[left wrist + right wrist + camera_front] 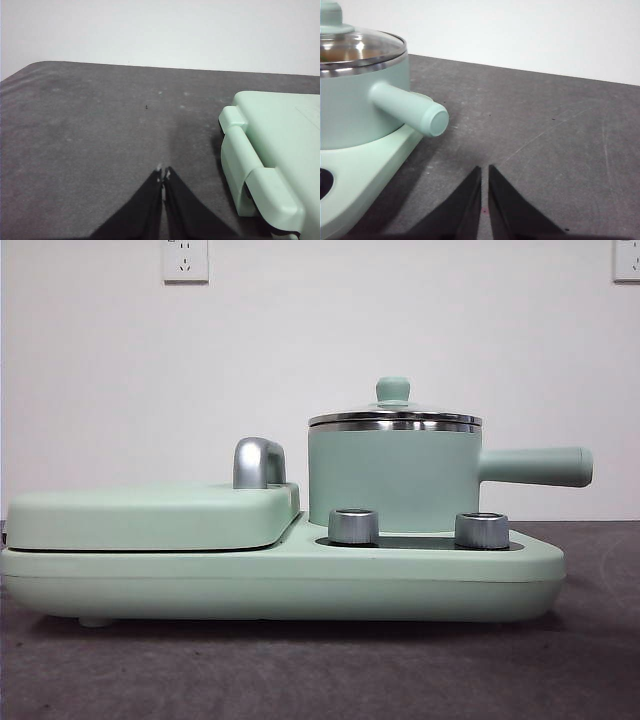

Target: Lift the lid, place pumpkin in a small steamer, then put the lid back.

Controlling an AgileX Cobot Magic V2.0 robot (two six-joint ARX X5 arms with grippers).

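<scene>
Lid [394, 412] sits on the small steamer [392, 478], untouched; left gripper [163, 174] and right gripper [484, 170] wait clenched, empty (no pumpkin visible).

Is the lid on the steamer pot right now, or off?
On. The lid sits level on the small steamer, its steel rim flush with the pot's rim and the knob upright on top; the right wrist view shows the same.

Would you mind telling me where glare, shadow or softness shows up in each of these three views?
Front view: bright glints on the lid rim and chrome knobs, dark shadow under the appliance base. Left wrist view: even light, slightly soft, a faint shadow beside the griddle section. Right wrist view: reflections on the glass lid, and the small steamer shadows the mat.
</scene>
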